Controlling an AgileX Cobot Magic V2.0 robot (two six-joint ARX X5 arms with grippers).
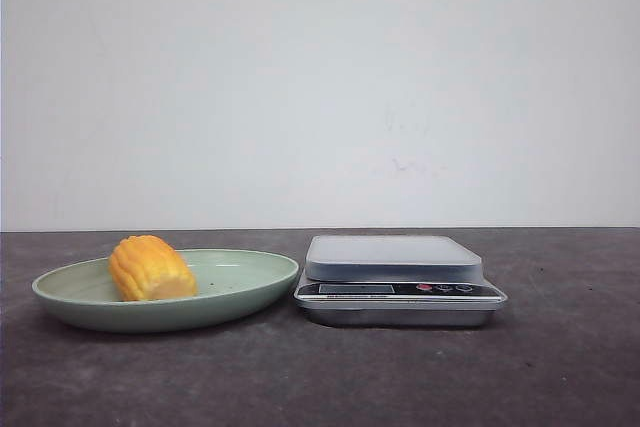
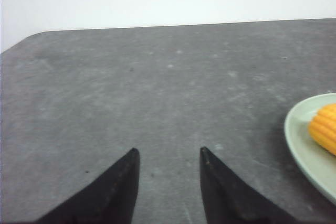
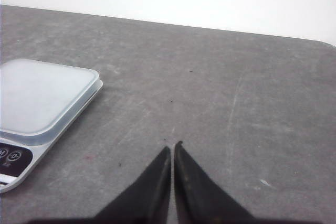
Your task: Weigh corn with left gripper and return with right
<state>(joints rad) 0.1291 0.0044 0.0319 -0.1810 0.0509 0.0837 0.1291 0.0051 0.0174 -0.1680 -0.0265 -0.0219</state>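
1. Eyes on the corn [image 1: 151,268]: a short yellow cob lying on its side on the left half of the pale green plate [image 1: 240,297], cut end facing near and right.
2. The plate sits on the left of the dark worktop [image 1: 560,377], and just to its right stands the scale [image 1: 398,280], its platform bare, the two nearly touching.
3. Here's the catch: corn on plate and nothing on the platform fits either a cob waiting to be weighed or one already weighed and brought back. The pictures don't settle which, so no call on which arm should go.
4. Left end effector [image 2: 169,155]: fingers spread with a clear gap, holding nothing, hanging over bare worktop with the plate's rim and the cob off to one side of its view.
5. Right end effector [image 3: 172,148]: fingertips pressed all but together, holding nothing, hovering over bare worktop to the right of the scale.
6. For any grasp of that cob, my judgement: it's round and ribbed, so it may roll. Span its width across the middle, not end to end, and come down from above to clear the plate's raised rim.
7. Any set-down wants to be low and central, released only once the cob rests, or it could roll off.
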